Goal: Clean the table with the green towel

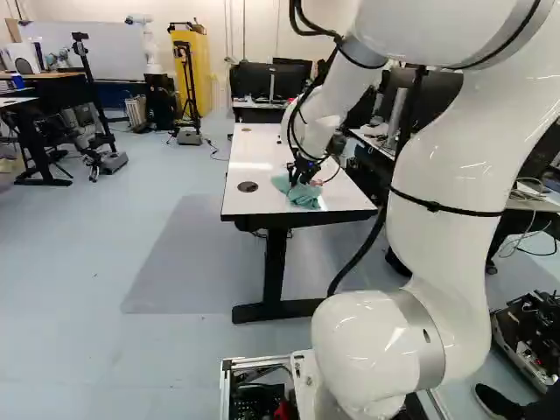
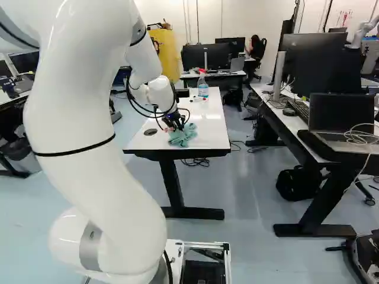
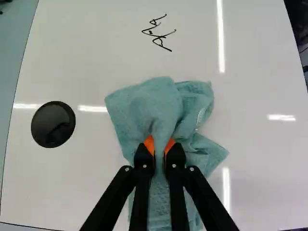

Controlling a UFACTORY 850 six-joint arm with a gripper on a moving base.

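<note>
The hand (image 2: 174, 120) is clamped on the green towel (image 3: 163, 106), its orange pads (image 3: 149, 143) pressing a raised fold from two sides. The towel lies crumpled on the white tabletop (image 3: 72, 183), under the hand, spreading ahead of the fingers and out to both sides. Black handwriting (image 3: 159, 33) marks the surface ahead of the cloth, and a round black cap (image 3: 53, 124) sits beside it, apart. A spray bottle (image 2: 202, 88) stands farther along the tabletop.
</note>
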